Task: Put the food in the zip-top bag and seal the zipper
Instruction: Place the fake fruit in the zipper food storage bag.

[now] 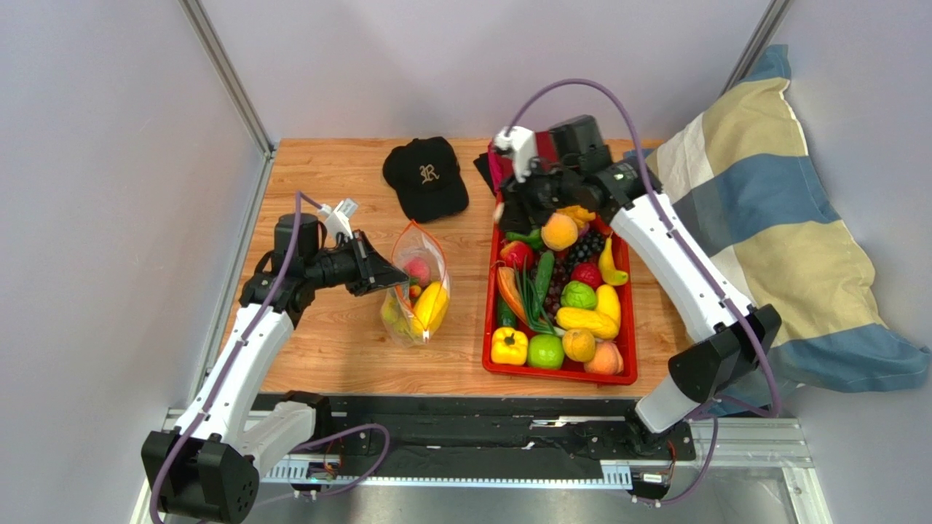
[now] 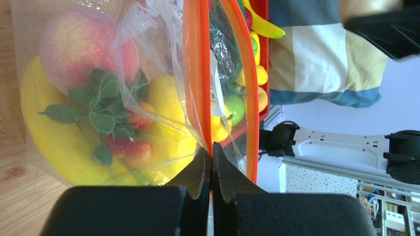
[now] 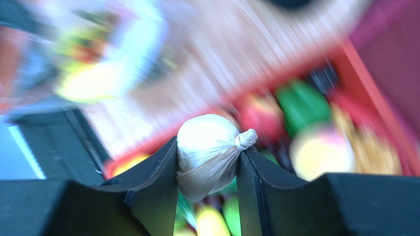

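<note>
The right gripper (image 3: 208, 147) is clamped on a white, papery garlic bulb (image 3: 204, 135) above the red tray's (image 1: 558, 374) far end. The zip-top bag (image 1: 416, 286), thin, clear and holding glossy fruit (image 2: 74, 49), lies left and nearer. The left gripper (image 2: 212, 162) pinches 1 lip of the orange zipper (image 2: 191, 73), leaving the mouth agape.

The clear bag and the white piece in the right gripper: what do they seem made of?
Zip-top bag: thin clear plastic film, glossy, creased, fruit visible through it. White garlic-like piece: seemingly matte moulded plastic or foam, finely ribbed; uncertain.
</note>
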